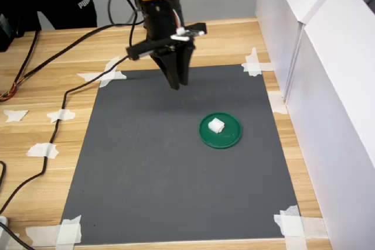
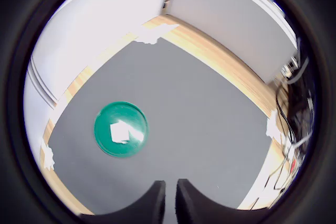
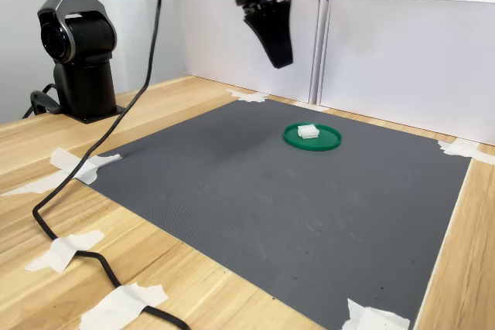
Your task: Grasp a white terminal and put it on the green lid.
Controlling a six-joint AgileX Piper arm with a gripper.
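Terminal (image 1: pixel 216 125) sits on the lid (image 1: pixel 221 131), a bit off-centre, on the grey mat (image 1: pixel 146 180), while the claw (image 1: pixel 178 84) hangs empty well above, fingers nearly together, up and to the first exterior view's left of it, so the placement looks done.

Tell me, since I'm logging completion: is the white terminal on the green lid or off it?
On it. In both exterior views the white terminal rests inside the green lid; the gripper hangs apart, empty.
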